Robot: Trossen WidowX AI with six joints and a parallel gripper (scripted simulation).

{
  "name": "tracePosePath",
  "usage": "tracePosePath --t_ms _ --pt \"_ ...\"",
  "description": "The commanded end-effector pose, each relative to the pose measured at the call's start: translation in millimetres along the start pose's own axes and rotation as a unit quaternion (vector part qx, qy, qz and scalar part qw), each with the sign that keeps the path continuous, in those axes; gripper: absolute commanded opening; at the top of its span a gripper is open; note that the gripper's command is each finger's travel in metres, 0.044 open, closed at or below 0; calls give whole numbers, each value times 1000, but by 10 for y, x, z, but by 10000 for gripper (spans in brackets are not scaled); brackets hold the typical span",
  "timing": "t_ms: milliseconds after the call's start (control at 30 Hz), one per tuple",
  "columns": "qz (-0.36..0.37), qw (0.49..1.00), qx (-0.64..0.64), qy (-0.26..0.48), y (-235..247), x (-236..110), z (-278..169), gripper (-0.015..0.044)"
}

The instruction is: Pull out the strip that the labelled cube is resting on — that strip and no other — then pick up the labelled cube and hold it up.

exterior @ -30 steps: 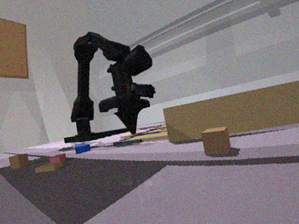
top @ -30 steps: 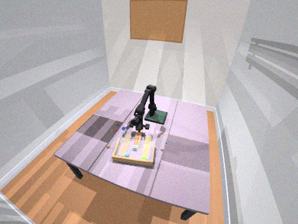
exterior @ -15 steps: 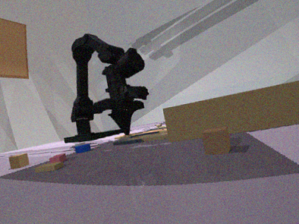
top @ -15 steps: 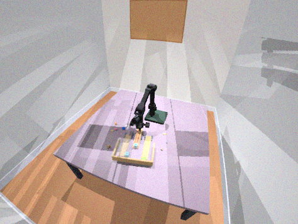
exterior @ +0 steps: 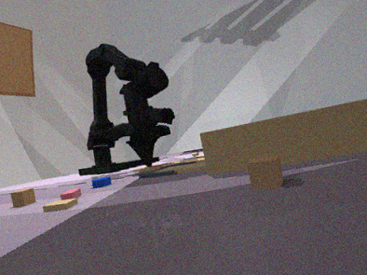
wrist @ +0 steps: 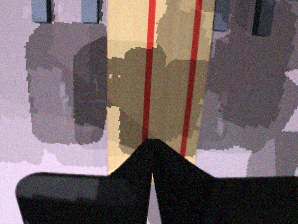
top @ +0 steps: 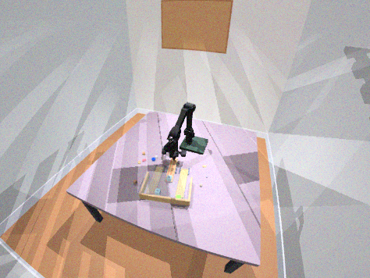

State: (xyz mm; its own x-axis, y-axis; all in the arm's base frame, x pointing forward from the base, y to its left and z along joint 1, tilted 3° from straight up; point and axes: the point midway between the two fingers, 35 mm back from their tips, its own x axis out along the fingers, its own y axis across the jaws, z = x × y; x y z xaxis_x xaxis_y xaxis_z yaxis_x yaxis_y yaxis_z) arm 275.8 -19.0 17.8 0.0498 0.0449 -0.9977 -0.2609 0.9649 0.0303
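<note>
One black arm (top: 183, 122) reaching down from green base plate (top: 203, 150) on lilac table (top: 234, 203). Gripper (wrist: 151, 146) pointing straight down, fingers pressed together, gripping nothing, tip pressing on near end of tan strip with two red lines (wrist: 170, 75). That strip (top: 172, 168) lying in middle of wooden tray (top: 164, 198), sticking out toward arm. Pale blue cube (top: 169, 178) sitting on same strip, inside tray; label too small to read. Second blue cube (top: 157, 191) resting near tray's front wall. Small coloured blocks (top: 149, 158) scattering left of gripper.
</note>
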Motion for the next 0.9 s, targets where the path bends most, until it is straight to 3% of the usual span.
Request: tracePosePath --t_ms 0,867 --pt "4 1000 -1 18 22 65 -161 0" --pt "4 1000 -1 20 16 56 -501 0"
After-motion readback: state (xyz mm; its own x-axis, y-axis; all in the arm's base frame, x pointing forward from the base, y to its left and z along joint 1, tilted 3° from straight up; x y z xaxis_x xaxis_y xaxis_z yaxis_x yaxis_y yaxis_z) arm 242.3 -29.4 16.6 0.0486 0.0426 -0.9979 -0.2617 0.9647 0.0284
